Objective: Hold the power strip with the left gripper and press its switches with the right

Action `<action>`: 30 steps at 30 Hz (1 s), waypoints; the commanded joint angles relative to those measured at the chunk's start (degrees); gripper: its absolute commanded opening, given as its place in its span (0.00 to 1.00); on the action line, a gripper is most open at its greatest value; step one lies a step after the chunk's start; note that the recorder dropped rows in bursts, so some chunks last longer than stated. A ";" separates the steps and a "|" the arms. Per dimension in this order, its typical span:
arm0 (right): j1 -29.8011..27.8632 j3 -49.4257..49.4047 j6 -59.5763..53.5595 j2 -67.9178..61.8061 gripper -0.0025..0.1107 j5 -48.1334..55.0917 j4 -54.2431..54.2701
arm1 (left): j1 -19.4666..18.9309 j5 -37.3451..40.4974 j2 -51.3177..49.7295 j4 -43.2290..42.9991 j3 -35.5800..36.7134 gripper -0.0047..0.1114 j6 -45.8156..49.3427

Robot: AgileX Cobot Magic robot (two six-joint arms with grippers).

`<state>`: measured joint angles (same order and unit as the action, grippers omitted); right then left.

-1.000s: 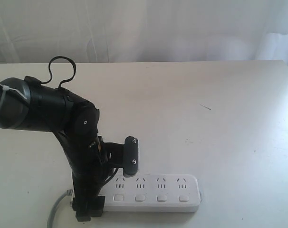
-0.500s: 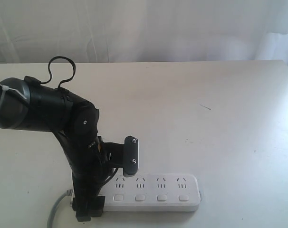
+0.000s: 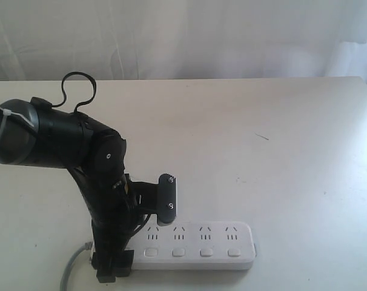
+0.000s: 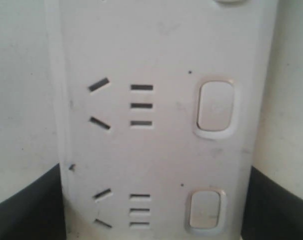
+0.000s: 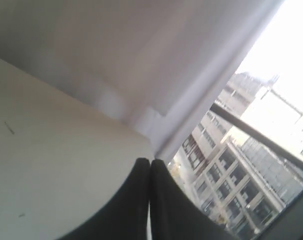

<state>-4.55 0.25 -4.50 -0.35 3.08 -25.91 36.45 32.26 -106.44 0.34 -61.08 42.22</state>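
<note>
The power strip point(image 3: 208, 242) lies flat along the counter point(image 3: 250, 133) edge nearest the camera, its grey cord point(image 3: 71, 270) leaving its left end. The left gripper point(image 3: 141, 233) straddles that cord end, pads against both long sides with no gap showing, so it looks clamped across the strip's width. The right gripper point(image 5: 150, 167) has its fingers pressed together and faces a far counter corner and a window point(image 5: 251, 150), away from the strip. Risks, as I judge them: only one end is held, so a push on the far switches point(image 3: 192, 252) could pivot the strip toward the edge. The switch nearest the cord is hidden beneath the left gripper, inviting a collision
</note>
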 commanded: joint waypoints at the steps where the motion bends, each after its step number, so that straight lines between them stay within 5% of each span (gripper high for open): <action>1: -0.07 -0.25 -0.23 0.35 0.02 -8.05 -2.31 | 0.21 -2.61 -2.94 -0.65 1.75 0.04 -0.90; 8: -0.07 -0.25 5.46 0.35 0.02 -20.88 -2.09 | 0.21 -2.26 -2.94 -1.29 1.75 0.04 0.02; 17: -0.07 -0.25 46.93 0.35 0.02 -41.01 -2.07 | 0.21 -2.15 -2.94 -1.29 1.75 0.04 0.01; 30: -0.07 1.45 63.97 0.35 0.02 -47.36 -5.07 | 0.21 -2.16 -2.94 -1.29 1.75 0.04 -0.21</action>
<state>-4.55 0.25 56.69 -0.23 -44.88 -27.62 36.45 32.37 -106.44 0.00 -61.08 42.32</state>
